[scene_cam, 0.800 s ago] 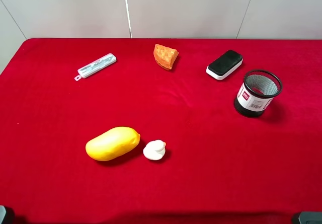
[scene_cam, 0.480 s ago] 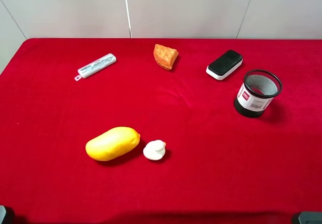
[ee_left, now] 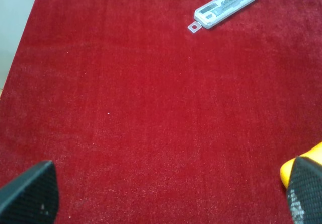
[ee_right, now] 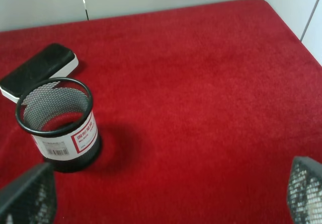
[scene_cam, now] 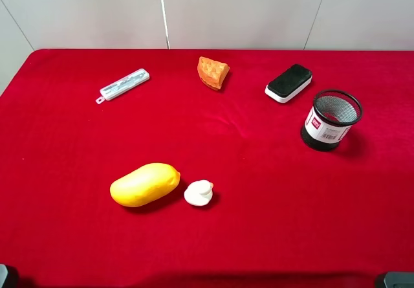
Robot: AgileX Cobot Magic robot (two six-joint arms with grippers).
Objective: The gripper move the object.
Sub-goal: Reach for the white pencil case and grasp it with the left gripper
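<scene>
Overview, left wrist: neither gripper on an object

Surface (scene_cam: 272,236): red cloth filling most of the frame, faintly creased near the centre.
Wall (scene_cam: 246,10): pale panels along the top edge, with a dark seam at upper centre-left.
Yellow fruit (scene_cam: 145,184): smooth oval, lying lower left of centre.
White piece (scene_cam: 198,193): small and rounded, just right of the fruit; too small to tell what it is.
Orange wedge (scene_cam: 213,72): porous chunk, upper centre.
Eraser block (scene_cam: 288,83): black top, white base, upper right, lying at an angle.
Mesh cup (scene_cam: 330,120): black wire, upright, with a barcode label; right side, near the eraser block but apart from it.
</scene>
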